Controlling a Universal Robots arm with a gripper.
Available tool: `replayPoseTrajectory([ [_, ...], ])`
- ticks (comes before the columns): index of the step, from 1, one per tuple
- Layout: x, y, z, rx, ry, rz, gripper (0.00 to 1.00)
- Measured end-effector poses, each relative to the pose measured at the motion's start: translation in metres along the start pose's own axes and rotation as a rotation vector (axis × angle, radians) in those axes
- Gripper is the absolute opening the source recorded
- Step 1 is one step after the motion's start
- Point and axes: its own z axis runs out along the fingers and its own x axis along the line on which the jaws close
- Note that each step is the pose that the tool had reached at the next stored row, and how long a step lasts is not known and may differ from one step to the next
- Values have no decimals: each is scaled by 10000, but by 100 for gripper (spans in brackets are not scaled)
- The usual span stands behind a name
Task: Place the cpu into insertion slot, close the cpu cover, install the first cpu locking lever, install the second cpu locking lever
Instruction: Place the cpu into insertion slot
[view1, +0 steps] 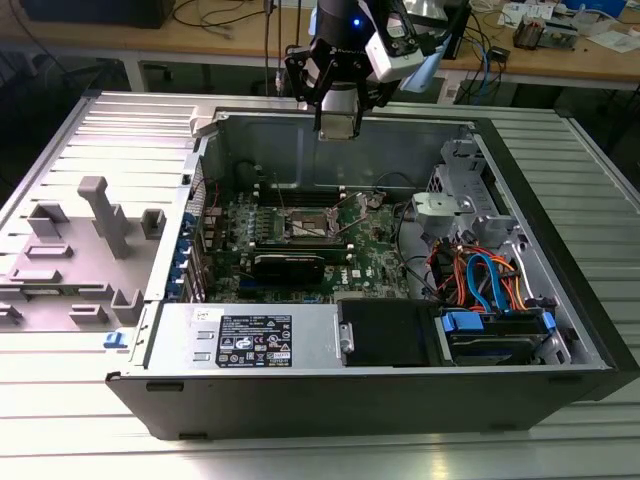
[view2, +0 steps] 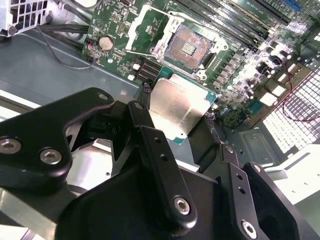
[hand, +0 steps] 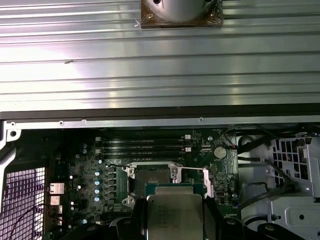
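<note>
The cpu (view2: 182, 100) in hand (view2: 177, 119), insertion slot (view2: 187, 47) apart

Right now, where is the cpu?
In the second wrist view, the cpu is gripped in the pincer above the board, near the uncovered insertion slot.

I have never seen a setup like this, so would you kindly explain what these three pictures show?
A robot arm hangs over an open computer case lying on a ribbed metal table; that is the exterior view, from a camera off the arm. Both wrist views come from cameras riding on the arm, looking down into the case. Its black jaws are shut on the cpu, a silver square chip, held above the green circuit board. The insertion slot is open and empty.
</note>
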Motion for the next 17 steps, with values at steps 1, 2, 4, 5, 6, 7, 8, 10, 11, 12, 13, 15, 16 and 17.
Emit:
replayPoseTrajectory([
  [1, 0, 0, 0, 0, 0, 0, 55],
  [2, 0, -1, 0, 0, 0, 0, 55],
  [4, 0, -17, -2, 0, 0, 0, 55],
  [5, 0, -18, -2, 0, 0, 0, 55],
  [6, 0, -18, -2, 0, 0, 0, 55],
  [7, 0, -18, -2, 0, 0, 0, 55],
  [8, 0, -18, -2, 0, 0, 0, 55],
  [10, 0, -19, -2, 0, 0, 0, 55],
  [11, -1, -19, -2, 1, 0, 0, 55],
  [12, 0, -20, -2, 0, 0, 0, 55],
  [13, 0, -20, -2, 0, 0, 1, 55],
  [15, 0, -20, -2, 0, -1, 12, 55],
  [16, -1, -20, -2, -1, -4, 54, 55],
  [17, -1, -20, -2, -2, -12, 139, 55],
])
